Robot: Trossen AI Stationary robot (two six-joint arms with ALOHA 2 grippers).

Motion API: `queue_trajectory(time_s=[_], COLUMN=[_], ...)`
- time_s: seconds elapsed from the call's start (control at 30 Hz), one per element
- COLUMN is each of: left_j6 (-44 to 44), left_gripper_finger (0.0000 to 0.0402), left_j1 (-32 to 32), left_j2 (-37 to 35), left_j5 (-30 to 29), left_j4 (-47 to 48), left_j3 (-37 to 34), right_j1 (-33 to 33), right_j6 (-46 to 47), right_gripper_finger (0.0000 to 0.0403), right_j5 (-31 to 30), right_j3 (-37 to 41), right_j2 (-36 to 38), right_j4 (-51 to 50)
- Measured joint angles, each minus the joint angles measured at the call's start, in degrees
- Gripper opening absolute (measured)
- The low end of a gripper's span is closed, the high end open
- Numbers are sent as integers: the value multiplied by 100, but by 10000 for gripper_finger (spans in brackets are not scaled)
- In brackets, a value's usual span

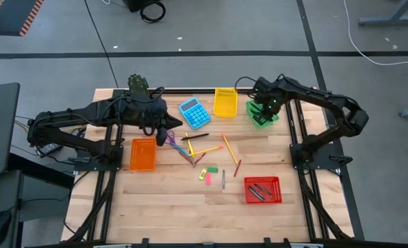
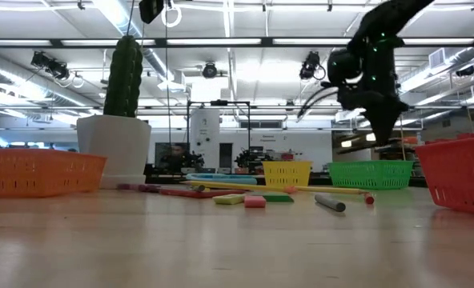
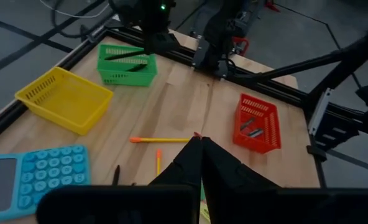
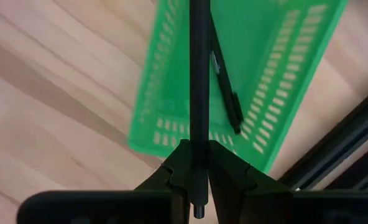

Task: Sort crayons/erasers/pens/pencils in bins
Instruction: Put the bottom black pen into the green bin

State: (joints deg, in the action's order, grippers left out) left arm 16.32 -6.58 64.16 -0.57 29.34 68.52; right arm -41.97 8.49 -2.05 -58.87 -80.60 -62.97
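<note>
Right gripper (image 4: 194,163): clenched on pen (image 4: 199,74) near its end, hanging over green bin (image 4: 283,56), far right | Pen: judged light, stiff, smooth, may pivot; mid-barrel hold steadier | In bin: another pen (image 4: 224,78) | Left gripper (image 3: 201,163): clenched empty, above far-left table (image 1: 169,200)

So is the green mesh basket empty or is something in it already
Not empty: one black pen lies in the green mesh basket, while the right hand holds another dark pen above it.
</note>
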Motion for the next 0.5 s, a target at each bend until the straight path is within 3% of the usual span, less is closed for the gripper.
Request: queue_trajectory(time_s=[0.5], left_j6=[264], left_gripper_finger=[13], left_j1=[-1], left_j2=[0], left_j5=[-484], left_j4=[0], left_j3=[2], right_j1=[-425], right_j6=[-856], right_gripper_finger=[48], right_j5=[40], right_j3=[305], right_j2=[-56], right_j4=[466])
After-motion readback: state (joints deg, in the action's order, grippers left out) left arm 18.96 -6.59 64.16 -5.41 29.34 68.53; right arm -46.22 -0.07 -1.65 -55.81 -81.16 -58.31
